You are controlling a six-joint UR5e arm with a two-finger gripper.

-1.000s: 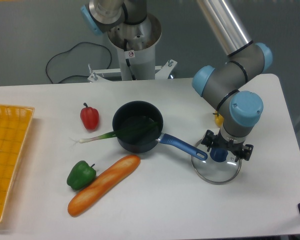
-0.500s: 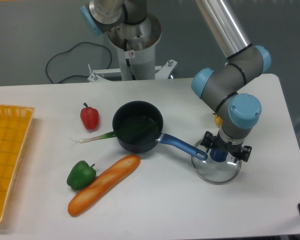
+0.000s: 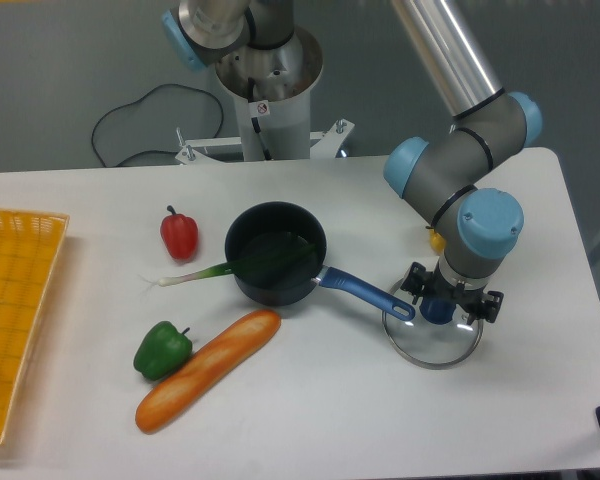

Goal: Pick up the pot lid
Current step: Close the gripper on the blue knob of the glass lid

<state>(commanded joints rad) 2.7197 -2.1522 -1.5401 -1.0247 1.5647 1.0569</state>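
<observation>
Camera view: the grey metal robot arm [image 3: 435,165] with blue joint caps could, if it comes down too hard, press the round clear glass lid [image 3: 430,350] against the surface; the lid lies near and right, flat, knob up. The black pot [image 3: 256,291] might be dragged along, as its blue handle [image 3: 365,292] overlaps the lid's left edge in view; whether they touch, I cannot tell. The black and silver pincer [image 3: 454,292] looks spread around the rounded blue knob [image 3: 439,309], and an off-centre close could tip the lid or slip off that smooth curve. As for materials, the surface [image 3: 320,420] is pale and matte, the pot dark, round and deep, with a slim green leek [image 3: 220,270] lying across its rim. The long orange-brown piece [image 3: 208,370] tapers like a baguette, the green pepper [image 3: 163,350] is lobed and glossy, and the red pepper [image 3: 180,235] is smaller, shiny and plump.
</observation>
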